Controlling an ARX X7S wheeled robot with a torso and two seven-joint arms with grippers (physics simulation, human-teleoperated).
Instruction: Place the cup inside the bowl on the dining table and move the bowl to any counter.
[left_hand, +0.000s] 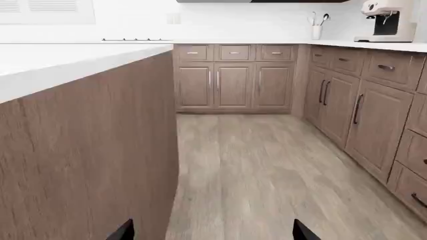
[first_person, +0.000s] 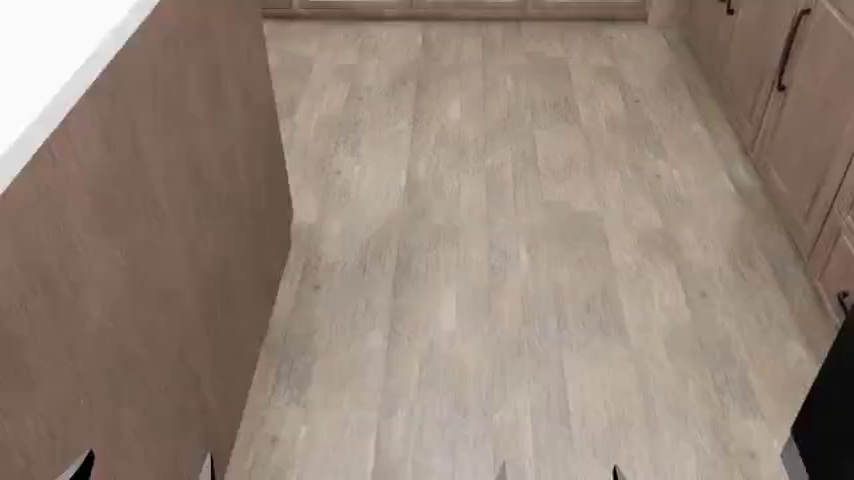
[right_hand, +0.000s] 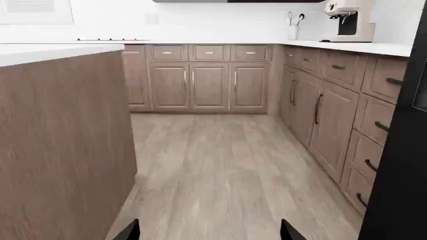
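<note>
No cup, bowl or dining table shows in any view. A pale counter (left_hand: 393, 46) (right_hand: 353, 46) runs along the far wall and down the right side, over brown cabinets. My left gripper (left_hand: 213, 233) (first_person: 144, 468) is open, its two black fingertips wide apart with only floor between them. My right gripper (right_hand: 210, 233) (first_person: 561, 474) is open too and holds nothing. Both are held well above the wooden floor (first_person: 507, 260), the left one close beside the island's brown side panel (left_hand: 80, 165).
A white-topped island (first_person: 54, 60) (right_hand: 53, 50) with a wood side stands on the left. Brown cabinets (right_hand: 333, 120) line the right and far walls. A coffee machine (left_hand: 387, 20) and a utensil holder (left_hand: 316, 31) sit on the counter. A tall black appliance edge (right_hand: 400, 170) stands near right.
</note>
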